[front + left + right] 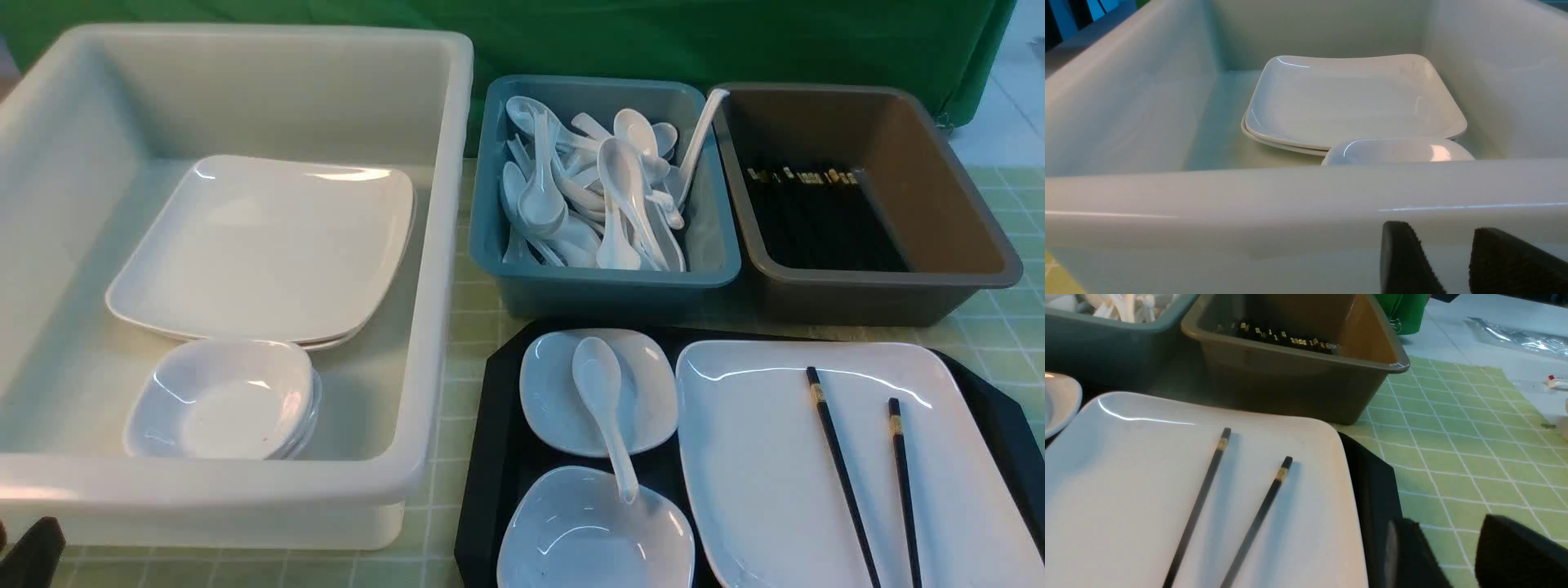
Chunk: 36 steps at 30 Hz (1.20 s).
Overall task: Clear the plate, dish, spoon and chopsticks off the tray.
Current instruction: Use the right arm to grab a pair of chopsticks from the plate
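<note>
The black tray (490, 457) lies at the front right. On it the large white plate (767, 474) carries two black chopsticks (841, 474), which lie apart on it. Two small white dishes stand left of the plate, one far (653, 384) and one near (571, 539). The white spoon (602, 392) has its bowl in the far dish and its handle over the near one. My right gripper (1449, 522) is open and empty, just outside the tray's right rim (1372, 486), beside the plate (1126, 490). My left gripper (1443, 232) is open and empty, facing the white tub's near wall (1249, 196).
The white tub (441, 245) at the left holds stacked plates (261, 245) and small dishes (220, 400). Behind the tray stand a blue bin (718, 245) of spoons and a grey-brown bin (963, 212) of chopsticks. A green checked cloth (1453, 437) covers the table.
</note>
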Motion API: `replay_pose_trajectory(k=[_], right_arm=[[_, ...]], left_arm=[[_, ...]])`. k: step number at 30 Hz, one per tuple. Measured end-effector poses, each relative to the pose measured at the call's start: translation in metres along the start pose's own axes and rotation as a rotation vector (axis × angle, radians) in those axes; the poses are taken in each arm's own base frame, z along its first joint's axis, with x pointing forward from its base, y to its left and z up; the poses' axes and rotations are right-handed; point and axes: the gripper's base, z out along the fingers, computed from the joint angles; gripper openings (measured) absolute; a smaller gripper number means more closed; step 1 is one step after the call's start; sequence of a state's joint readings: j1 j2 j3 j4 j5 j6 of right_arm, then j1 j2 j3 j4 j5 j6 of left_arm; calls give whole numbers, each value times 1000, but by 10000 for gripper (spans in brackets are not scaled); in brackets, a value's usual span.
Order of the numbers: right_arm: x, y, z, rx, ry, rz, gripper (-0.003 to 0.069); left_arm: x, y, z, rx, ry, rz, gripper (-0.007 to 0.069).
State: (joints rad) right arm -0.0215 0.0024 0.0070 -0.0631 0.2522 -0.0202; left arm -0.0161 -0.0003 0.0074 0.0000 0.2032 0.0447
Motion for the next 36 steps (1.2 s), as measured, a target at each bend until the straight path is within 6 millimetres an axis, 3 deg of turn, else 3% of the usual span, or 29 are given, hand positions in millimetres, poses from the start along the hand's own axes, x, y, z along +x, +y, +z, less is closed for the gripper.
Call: replay_pose_trajectory(k=[19,27,36], right_arm=[[0,0,0,0,0,0,242],[0,0,0,0,0,0,242],[-2,0,0,-1,-26,9,242]], left_arm=[[-1,0,0,-1,-14,0,225],[-26,4,-4,21,-292,-423,225],[-55,17,-20,-14,-691,-549,223]])
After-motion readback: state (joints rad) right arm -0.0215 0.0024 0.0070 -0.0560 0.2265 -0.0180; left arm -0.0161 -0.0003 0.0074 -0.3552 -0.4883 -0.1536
